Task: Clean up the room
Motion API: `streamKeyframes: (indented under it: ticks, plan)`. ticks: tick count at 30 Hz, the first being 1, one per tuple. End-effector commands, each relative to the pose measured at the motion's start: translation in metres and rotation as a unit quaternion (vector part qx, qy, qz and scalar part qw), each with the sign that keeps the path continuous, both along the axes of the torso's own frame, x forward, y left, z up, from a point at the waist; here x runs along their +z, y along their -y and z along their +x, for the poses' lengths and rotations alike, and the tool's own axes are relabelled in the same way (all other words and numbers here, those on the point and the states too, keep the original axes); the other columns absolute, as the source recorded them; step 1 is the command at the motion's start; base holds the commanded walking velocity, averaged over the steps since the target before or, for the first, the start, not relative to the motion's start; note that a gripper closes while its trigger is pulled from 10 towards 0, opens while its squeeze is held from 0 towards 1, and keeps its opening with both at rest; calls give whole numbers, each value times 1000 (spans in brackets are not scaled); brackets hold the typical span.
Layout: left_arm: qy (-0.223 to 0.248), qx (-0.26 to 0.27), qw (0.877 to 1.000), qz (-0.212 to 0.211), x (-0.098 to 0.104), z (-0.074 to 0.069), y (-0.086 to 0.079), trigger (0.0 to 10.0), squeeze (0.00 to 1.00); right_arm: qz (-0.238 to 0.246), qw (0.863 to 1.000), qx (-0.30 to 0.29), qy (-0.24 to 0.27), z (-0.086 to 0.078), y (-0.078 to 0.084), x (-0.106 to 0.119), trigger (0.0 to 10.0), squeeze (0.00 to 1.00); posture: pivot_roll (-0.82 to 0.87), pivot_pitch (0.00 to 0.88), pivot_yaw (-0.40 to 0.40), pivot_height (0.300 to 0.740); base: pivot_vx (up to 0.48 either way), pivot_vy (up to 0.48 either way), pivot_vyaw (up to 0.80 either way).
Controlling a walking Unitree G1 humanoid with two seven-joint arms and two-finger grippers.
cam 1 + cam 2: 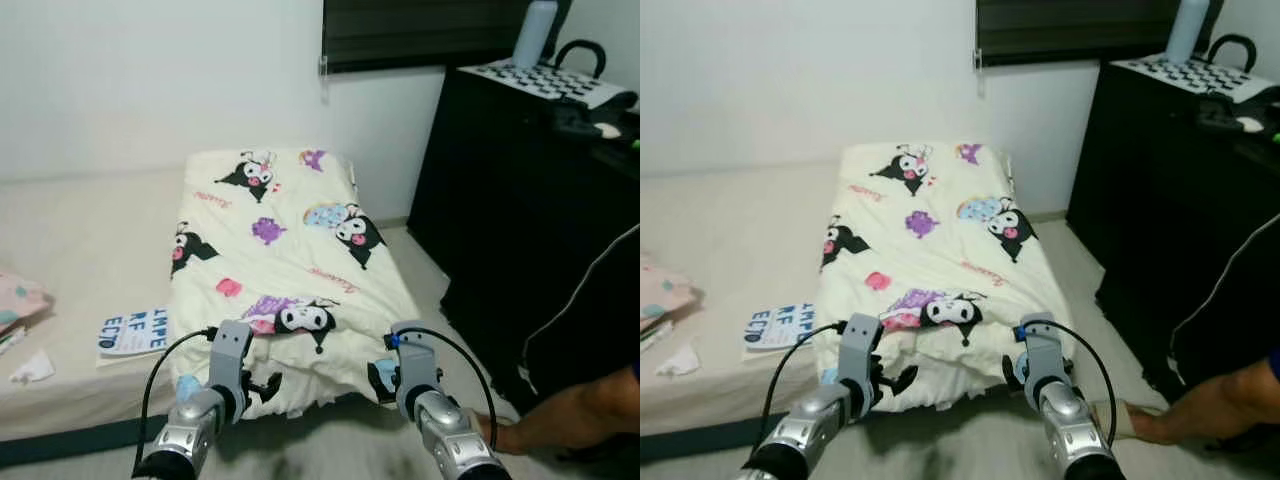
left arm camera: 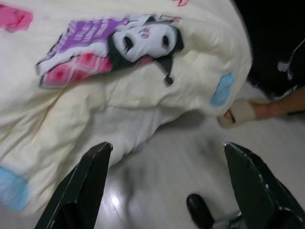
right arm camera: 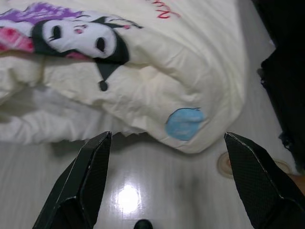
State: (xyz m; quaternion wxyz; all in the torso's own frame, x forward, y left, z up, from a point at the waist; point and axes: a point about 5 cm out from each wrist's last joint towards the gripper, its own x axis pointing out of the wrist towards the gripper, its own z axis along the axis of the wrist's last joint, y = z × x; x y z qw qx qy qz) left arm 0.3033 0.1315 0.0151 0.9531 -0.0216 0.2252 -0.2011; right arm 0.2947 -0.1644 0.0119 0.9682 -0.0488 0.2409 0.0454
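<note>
Ahead, one cream cartoon-print blanket drapes off the bed; a person's foot rests at four o'clock. Left gripper and right gripper hover with jaws spread; one black cabinet stands at two o'clock.

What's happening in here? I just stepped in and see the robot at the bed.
The robot stands at the foot of the bed, both arms reaching toward the cream cartoon-print blanket whose edge hangs above the floor. The left gripper and right gripper are open, hovering above the floor short of the blanket's edge, holding nothing. A person's foot rests on the floor at the right, beside the black cabinet.
</note>
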Motion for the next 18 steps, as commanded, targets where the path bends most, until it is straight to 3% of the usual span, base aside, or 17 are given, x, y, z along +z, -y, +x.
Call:
streamKeyframes:
  ticks: [1,14,18]
  plan:
    - [-5,-3,1000,-8,0,1,3,10000,0,2,1000,-5,7,3,0,2,10000,0,-168,61,24,720,0,0,0]
    - [15,0,1000,-7,9,11,19,10000,0,2,1000,-7,14,4,2,3,10000,0,-191,68,16,715,0,0,0]
    - [67,61,996,-15,30,28,6,10000,0,10,999,-9,29,7,5,9,10000,0,-197,72,7,695,0,0,0]
